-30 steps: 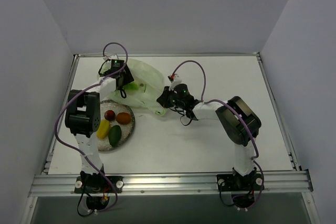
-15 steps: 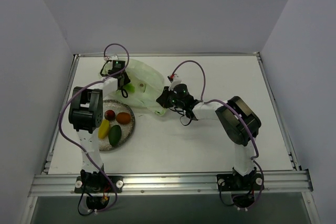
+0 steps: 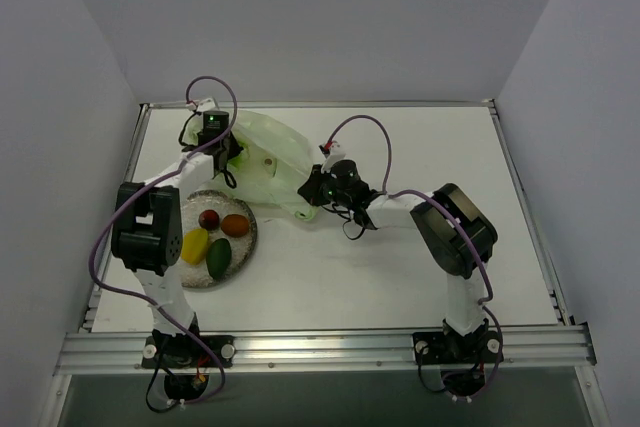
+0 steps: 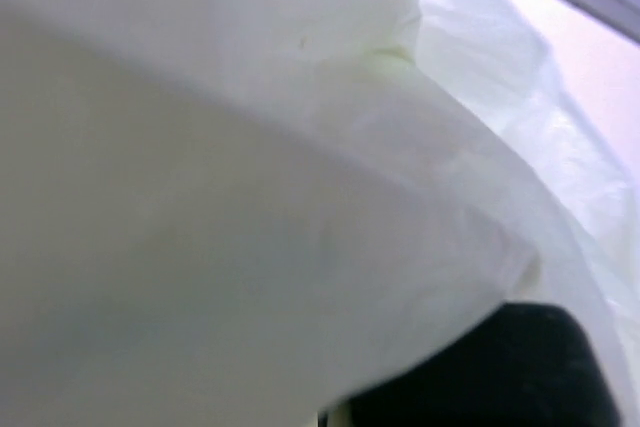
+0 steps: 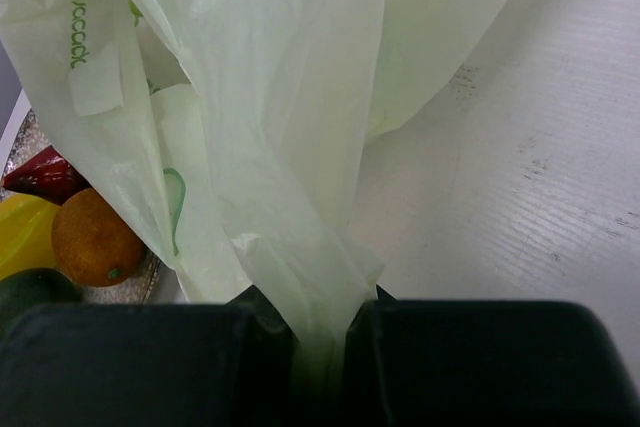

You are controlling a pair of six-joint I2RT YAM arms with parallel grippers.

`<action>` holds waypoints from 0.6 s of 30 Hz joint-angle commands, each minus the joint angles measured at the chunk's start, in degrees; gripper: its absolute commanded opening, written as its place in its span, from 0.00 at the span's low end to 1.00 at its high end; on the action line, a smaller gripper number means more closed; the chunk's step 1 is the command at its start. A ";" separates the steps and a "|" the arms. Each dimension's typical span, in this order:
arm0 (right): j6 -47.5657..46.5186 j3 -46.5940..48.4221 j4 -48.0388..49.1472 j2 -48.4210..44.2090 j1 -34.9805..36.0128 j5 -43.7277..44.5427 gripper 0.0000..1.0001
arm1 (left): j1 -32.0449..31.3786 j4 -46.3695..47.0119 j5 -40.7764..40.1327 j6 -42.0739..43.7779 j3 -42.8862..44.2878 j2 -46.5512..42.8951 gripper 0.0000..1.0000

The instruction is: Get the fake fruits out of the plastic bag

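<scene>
Nearest to the arm bases, a grey speckled round plate (image 3: 243, 250) is seen on the left part of the white table (image 3: 400, 277). Four glossy plastic fruits are laid on it: a dark green fruit (image 3: 219, 258), a yellow fruit (image 3: 195, 244), an orange fruit (image 3: 235, 224) and a dark red fruit (image 3: 209, 219). Just behind the plate, the large pale green translucent plastic bag (image 3: 272, 162) is spread on the table. Whether its near edge touches the plate rim cannot be told. At the right end of the bag, the right gripper (image 3: 312, 190) is closed narrowly on a gathered strip of the film. In the right wrist view this strip is pinched between the two black fingers (image 5: 150, 367), and the orange fruit is seen beside the bag. Farther back, the left gripper (image 3: 232, 155) is placed against the left side of the bag. Its wrist view is filled by pale film, and its jaws are nearly closed.
</scene>
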 commanded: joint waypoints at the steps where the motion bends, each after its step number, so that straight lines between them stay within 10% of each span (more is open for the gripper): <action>1: -0.03 0.03 1.37 -2.49 0.30 1.10 0.00 | 0.07 2.52 3.41 -2.10 0.19 -6.79 0.02; 18: 3.57 11.53 -2.41 -1.18 0.30 6.72 0.00 | -2.83 -6.08 17.56 -7.20 -7.71 -18.40 0.02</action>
